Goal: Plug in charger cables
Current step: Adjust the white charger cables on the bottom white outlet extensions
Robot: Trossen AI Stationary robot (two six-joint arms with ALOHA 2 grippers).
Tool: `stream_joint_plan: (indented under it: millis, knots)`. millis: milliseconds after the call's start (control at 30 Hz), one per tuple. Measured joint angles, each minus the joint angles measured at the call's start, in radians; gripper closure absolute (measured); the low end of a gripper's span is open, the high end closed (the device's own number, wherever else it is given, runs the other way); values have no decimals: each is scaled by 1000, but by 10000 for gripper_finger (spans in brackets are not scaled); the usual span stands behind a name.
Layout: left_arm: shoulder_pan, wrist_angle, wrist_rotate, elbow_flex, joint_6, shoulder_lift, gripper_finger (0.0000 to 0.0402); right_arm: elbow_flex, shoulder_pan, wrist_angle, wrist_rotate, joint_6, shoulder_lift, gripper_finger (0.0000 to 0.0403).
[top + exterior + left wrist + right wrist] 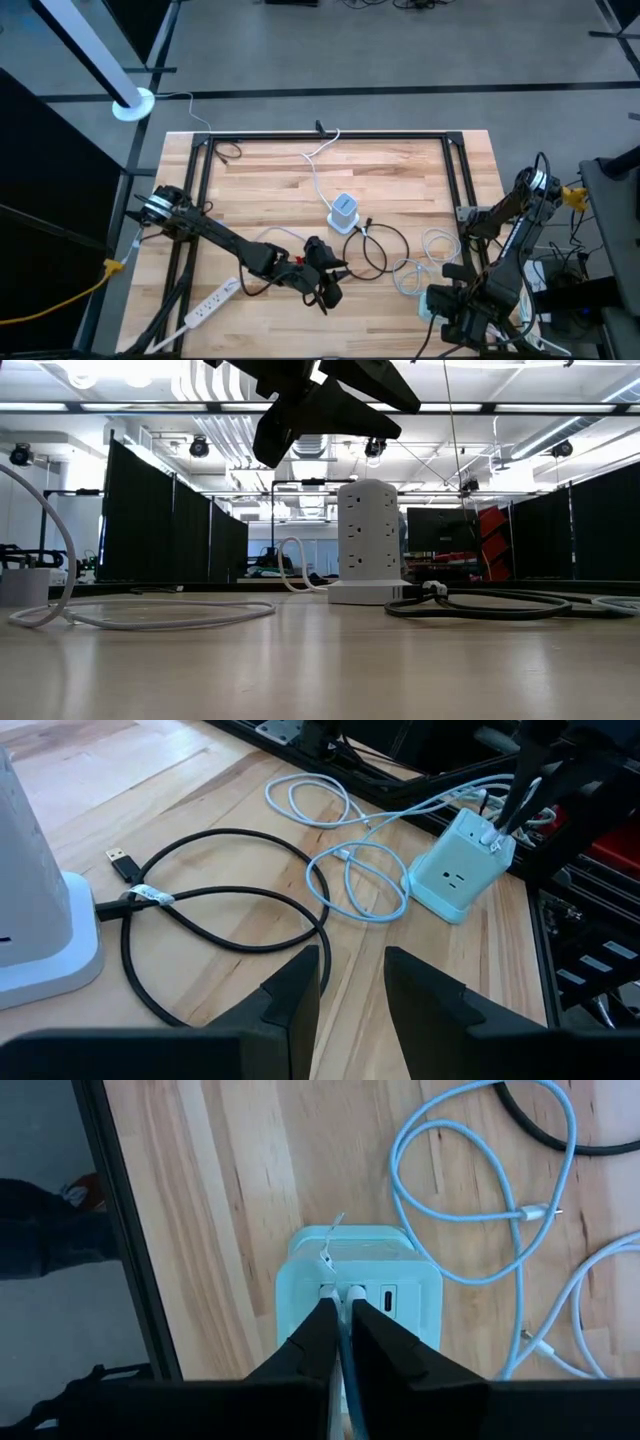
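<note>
A pale boxy charger block (355, 1265) stands on the wooden table near its right edge, with two white plugs (355, 1292) in its top. My right gripper (342, 1308) points down onto it, shut on a thin white charger cable. More white charger cables (350, 870) lie in loose loops beside the block. A black charger cable (220, 910) lies looped next to the white tower socket (30, 920). My left gripper (352, 960) hovers open above the table by the black loop, with nothing between its fingers. My right gripper pinches a thin white cable (343, 1342) between its two fingers, just above the plugs in the block's top. The fingers come from above, pointing down. The block (455, 875) stands on the table under them. Which of the two plugs the cable belongs to, I cannot tell.
A long white power strip (213, 302) lies near the front left. A black metal frame (330, 135) borders the table. The tower socket (343, 212) stands mid-table, its white cord running to the far edge. Bare wood lies at the far right.
</note>
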Motion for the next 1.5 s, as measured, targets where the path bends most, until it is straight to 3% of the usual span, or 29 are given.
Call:
stream_joint_plan:
  millis: [867, 1500]
  knots:
    - [1, 0, 0, 0, 0, 0, 299, 45, 0, -80, -20, -3, -5, 400]
    - [1, 1, 0, 0, -27, 0, 299, 45, 0, 9, -13, -16, 3, 388]
